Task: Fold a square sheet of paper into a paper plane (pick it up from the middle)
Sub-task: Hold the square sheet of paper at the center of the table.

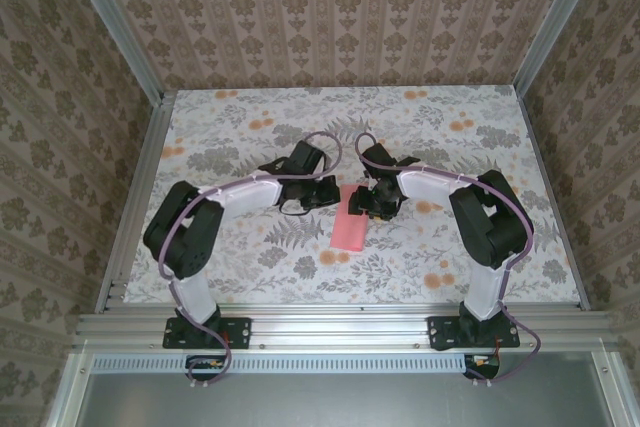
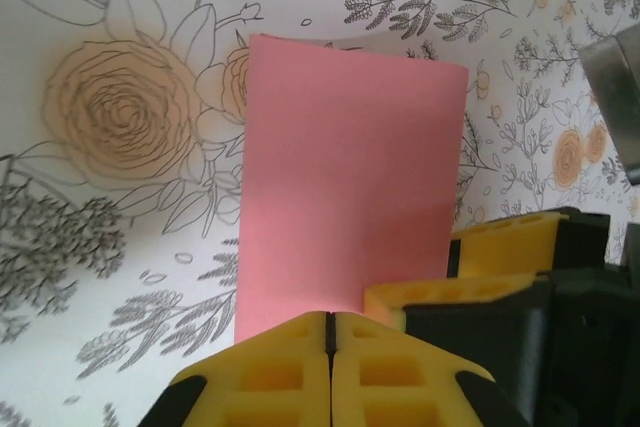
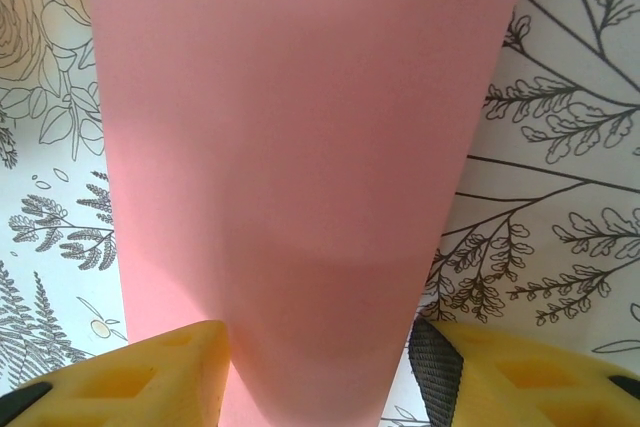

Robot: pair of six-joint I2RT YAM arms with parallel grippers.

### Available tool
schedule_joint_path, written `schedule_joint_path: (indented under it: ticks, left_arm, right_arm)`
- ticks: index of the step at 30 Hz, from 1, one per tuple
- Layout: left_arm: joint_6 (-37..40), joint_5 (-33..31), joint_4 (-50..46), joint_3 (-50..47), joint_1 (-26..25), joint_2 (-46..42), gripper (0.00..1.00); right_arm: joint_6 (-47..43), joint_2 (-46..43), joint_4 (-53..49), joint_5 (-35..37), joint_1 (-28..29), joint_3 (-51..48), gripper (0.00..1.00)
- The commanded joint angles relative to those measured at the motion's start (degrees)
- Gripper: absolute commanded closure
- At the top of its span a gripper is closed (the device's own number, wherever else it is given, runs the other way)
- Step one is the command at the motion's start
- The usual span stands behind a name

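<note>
**Position:** the square sheet of paper [image 1: 350, 222], a rectangle after 1 fold, lies on the table [image 1: 480, 247] between the 2 grippers.

**Left gripper** [image 2: 330, 319]: clenched at the sheet's edge. It pinches no paper.

**Right gripper** [image 3: 318, 347]: released, straddling the sheet.

**Risk:** a pull from 1 side could skew the layers or tear them.

**Orientation:** the long axis runs far-to-near, slightly tilted. There is no pointed end yet.

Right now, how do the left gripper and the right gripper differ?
The left gripper is shut, fingers pressed together; the right gripper is open. The left gripper's tips meet at the edge of the pink paper; the right gripper straddles the pink paper. Both have yellow fingers.
</note>
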Motion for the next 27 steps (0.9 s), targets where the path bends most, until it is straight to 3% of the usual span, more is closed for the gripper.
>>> schedule_joint_path:
  ticks: [1, 27]
  left_arm:
    - [-0.4, 1.9, -2.5, 3.2, -1.0, 2.6, 0.95]
    - [0.7, -1.2, -7.9, 5.7, -2.5, 13.6, 0.99]
  right_arm:
    - [0.8, 3.3, -2.6, 4.0, -0.1, -0.9, 0.44]
    - [1.5, 2.7, -1.1, 3.0, 0.2, -0.9, 0.42]
